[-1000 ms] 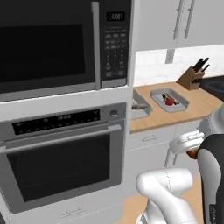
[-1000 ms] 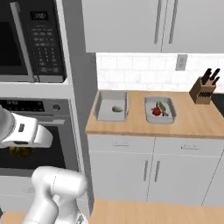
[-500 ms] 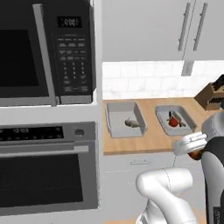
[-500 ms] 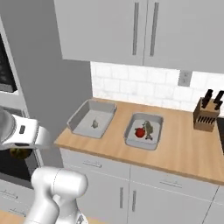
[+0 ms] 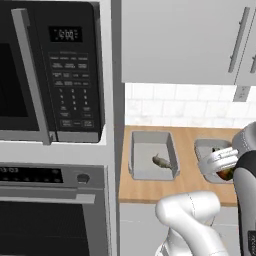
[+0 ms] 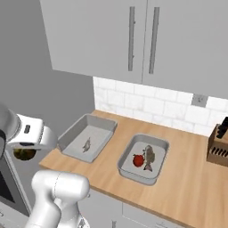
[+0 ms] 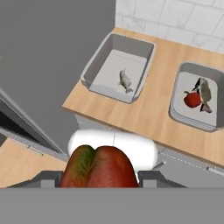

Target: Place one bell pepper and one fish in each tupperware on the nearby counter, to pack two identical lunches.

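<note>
My gripper (image 7: 99, 176) is shut on a red and green bell pepper (image 7: 98, 168), held low in front of the counter (image 7: 144, 114) and apart from it. The same held pepper (image 6: 24, 154) hangs under the hand at the left of the right base view, and the pepper (image 5: 225, 174) peeks out below the hand in the left base view. The left tupperware (image 7: 93, 65) holds one fish (image 7: 125, 81). The right tupperware (image 7: 176, 114) holds a red bell pepper (image 7: 191, 99) and a fish (image 7: 204, 92). Both tubs (image 6: 72, 134) (image 6: 129, 172) lie side by side.
A black microwave (image 5: 50, 70) and an oven (image 5: 50, 210) sit in the tall grey unit left of the counter. A knife block (image 6: 218, 144) stands at the counter's right end. Wall cabinets (image 6: 142, 40) hang above.
The whole scene has shifted as the base drove: the counter and both tupperwares now sit closer and more central. The gripper still holds the pepper as before.
</note>
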Robot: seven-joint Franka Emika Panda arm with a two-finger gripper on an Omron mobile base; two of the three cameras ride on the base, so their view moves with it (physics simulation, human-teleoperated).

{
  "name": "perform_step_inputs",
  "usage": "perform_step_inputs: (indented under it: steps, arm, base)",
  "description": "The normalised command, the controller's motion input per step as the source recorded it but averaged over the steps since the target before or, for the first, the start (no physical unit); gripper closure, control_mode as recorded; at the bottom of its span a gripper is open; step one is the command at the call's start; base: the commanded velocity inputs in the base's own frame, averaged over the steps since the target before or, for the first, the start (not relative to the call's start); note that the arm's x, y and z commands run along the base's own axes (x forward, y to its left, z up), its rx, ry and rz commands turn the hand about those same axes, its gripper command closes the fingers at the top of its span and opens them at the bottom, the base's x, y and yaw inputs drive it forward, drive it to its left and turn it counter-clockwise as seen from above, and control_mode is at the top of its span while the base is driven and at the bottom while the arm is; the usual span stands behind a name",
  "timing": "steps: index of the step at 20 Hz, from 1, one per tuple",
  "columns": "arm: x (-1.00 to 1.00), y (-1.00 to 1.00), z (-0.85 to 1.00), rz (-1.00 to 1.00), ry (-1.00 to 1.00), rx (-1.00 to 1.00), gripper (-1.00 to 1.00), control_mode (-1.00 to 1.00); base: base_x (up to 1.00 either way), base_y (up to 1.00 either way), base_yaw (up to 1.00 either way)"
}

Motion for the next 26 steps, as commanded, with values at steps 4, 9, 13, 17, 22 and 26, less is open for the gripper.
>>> perform_step_inputs:
  steps: [4, 9, 13, 17, 22, 26]
  arm:
    - [0.06, 0.00, -0.05, 0.00, -0.01, 0.00, 1.00, -1.00]
    - [0.79, -0.07, -0.55, 0.02, -0.14, 0.02, 1.00, -1.00]
    - [0.98, 0.01, -0.24, 0.01, 0.00, 0.01, 1.00, -1.00]
    - [0.79, 0.00, -0.15, 0.00, 0.12, 0.00, 1.00, -1.00]
    - [0.52, -0.01, -0.73, 0.02, 0.01, 0.00, 1.00, -1.00]
    - [0.74, 0.00, -0.68, 0.03, 0.00, 0.00, 1.00, -1.00]
  base:
    - [0.00, -0.04, 0.00]
    - [0.00, 0.00, 0.00]
    - [0.00, 0.00, 0.00]
    - [0.00, 0.00, 0.00]
    - [0.00, 0.00, 0.00]
    - [0.00, 0.00, 0.00]
